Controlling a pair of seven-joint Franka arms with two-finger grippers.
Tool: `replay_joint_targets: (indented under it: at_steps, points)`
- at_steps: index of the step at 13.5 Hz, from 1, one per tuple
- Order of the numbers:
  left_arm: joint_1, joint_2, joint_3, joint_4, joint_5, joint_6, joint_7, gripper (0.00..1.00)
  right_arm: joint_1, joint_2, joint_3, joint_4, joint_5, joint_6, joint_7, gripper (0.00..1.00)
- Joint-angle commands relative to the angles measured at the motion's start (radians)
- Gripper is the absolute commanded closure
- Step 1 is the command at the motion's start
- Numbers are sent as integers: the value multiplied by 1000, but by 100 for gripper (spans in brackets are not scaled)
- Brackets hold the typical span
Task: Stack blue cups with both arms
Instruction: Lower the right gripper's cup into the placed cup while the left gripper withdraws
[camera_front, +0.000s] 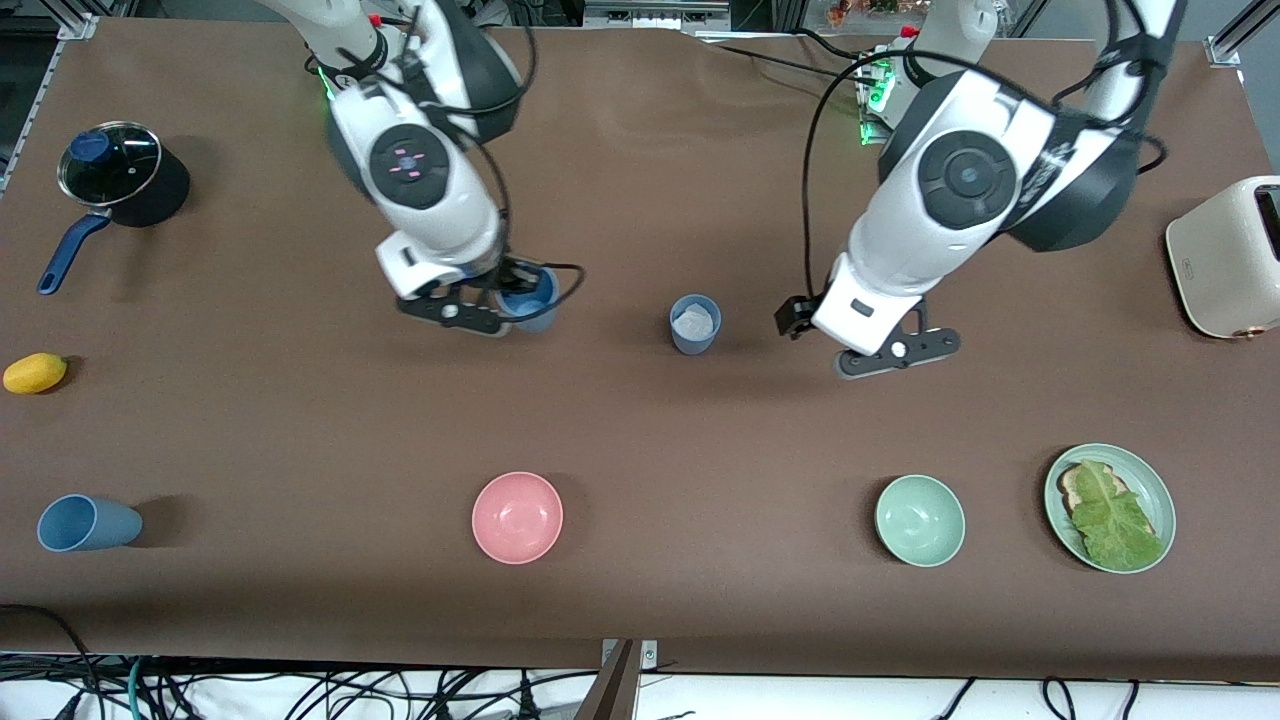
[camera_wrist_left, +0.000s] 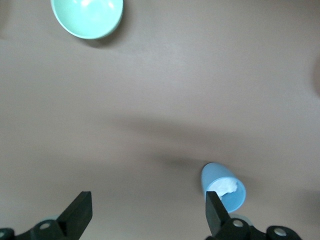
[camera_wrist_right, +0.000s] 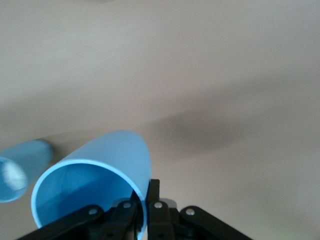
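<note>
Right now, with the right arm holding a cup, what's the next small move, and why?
Probably carry the held cup over the standing cup mid-table and line it up above the rim. The right end effector is shut on the held cup's rim, and the left end effector is open with nothing in it, beside the standing cup, so nothing is over that cup's mouth.
</note>
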Motion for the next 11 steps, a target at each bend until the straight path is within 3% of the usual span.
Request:
replay_joint_targets:
  at_steps: [1,3,5,8,11]
  points:
    - [50,-48,6,35,16,-92,188,0,95,157,-8,227,31,-34,120,100]
    - [59,-117,80,3,7,-93,359,0,145,248,-8,374,33,-28,224,100]
    - [57,-189,163,-57,-1,-87,448,0,169,312,-4,454,34,-8,240,100]
    - [45,-283,278,-138,-6,-81,492,0,189,352,-2,472,42,79,252,100]
    - [42,-381,319,-237,-6,-82,493,0,200,371,-2,472,71,110,257,100]
